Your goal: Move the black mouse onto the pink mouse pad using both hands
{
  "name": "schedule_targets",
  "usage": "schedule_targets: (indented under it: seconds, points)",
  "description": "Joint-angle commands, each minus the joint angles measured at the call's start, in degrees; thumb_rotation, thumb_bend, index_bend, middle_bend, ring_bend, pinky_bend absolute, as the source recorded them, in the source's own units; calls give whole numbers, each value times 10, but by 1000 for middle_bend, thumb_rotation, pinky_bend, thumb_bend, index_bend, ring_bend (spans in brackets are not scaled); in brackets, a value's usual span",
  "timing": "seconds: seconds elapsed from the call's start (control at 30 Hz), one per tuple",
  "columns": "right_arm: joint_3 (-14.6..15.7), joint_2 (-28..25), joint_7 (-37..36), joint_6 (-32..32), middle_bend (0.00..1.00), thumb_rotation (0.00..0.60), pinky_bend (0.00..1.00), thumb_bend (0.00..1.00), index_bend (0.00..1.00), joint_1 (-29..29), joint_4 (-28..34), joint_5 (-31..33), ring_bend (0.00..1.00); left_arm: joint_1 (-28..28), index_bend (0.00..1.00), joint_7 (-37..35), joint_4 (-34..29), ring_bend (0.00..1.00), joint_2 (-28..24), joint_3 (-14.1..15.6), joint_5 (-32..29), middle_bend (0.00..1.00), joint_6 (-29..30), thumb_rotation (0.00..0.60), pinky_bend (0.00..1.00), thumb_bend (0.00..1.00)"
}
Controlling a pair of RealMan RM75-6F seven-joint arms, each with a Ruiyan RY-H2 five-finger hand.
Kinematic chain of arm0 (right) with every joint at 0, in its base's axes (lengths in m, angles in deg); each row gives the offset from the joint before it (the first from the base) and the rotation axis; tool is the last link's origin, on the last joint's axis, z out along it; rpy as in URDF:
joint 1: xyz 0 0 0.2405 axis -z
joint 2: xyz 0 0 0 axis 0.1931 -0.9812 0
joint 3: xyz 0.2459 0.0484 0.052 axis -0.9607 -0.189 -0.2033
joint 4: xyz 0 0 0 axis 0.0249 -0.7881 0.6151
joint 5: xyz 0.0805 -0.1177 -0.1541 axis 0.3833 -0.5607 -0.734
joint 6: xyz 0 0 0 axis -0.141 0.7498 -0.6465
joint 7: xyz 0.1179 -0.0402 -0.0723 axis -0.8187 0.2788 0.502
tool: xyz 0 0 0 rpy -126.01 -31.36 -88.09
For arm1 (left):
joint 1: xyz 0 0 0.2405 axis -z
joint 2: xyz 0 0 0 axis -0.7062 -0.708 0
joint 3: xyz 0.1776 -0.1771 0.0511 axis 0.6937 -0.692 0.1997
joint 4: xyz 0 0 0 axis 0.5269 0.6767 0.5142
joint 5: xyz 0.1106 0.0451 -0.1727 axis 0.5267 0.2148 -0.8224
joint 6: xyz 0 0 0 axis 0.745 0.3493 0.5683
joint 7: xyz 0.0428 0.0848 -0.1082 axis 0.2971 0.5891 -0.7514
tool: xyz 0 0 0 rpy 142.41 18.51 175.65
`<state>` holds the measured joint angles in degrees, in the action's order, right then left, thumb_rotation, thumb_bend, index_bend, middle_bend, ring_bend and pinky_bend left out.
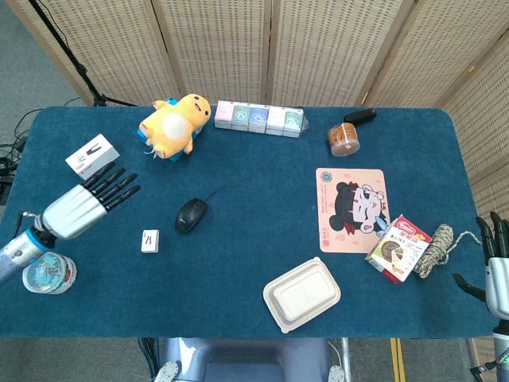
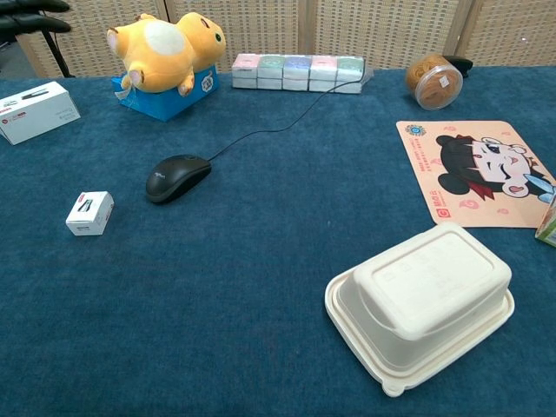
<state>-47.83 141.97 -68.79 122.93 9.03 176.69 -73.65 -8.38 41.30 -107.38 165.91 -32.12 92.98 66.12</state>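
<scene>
Mouse (image 1: 191, 214), the black one, lies on the blue table (image 1: 238, 263), well apart from the pink mouse pad (image 1: 351, 208). I see my left hand (image 1: 83, 207) near it, fingers straight and spread, holding nothing. My right hand (image 1: 495, 270) is at the table edge, fingers apart, empty.

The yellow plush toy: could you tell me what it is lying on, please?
The yellow plush toy lies on a blue box; the box's top is covered, so nothing else shows there.
</scene>
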Motion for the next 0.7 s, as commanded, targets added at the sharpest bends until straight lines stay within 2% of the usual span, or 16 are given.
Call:
schedule_targets:
  seconds: [0.03, 0.2, 0.43, 0.7]
  points:
    - [-5, 2, 1, -9, 0, 600, 0, 0, 0, -3, -5, 14, 0, 65, 0, -21, 83, 0, 64, 47, 35, 0, -17, 600, 0, 63]
    - [-12, 4, 1, -25, 0, 600, 0, 0, 0, -8, -13, 39, 0, 103, 0, -8, 121, 0, 97, 83, 47, 0, -50, 600, 0, 63]
    - [-19, 4, -7, -43, 0, 600, 0, 0, 0, -12, -23, 66, 0, 134, 0, -2, 141, 0, 129, 122, 50, 0, -101, 600, 0, 63]
    - [-21, 1, -19, -52, 0, 600, 0, 0, 0, -16, -28, 74, 0, 146, 0, 13, 149, 0, 149, 151, 45, 0, -145, 600, 1, 63]
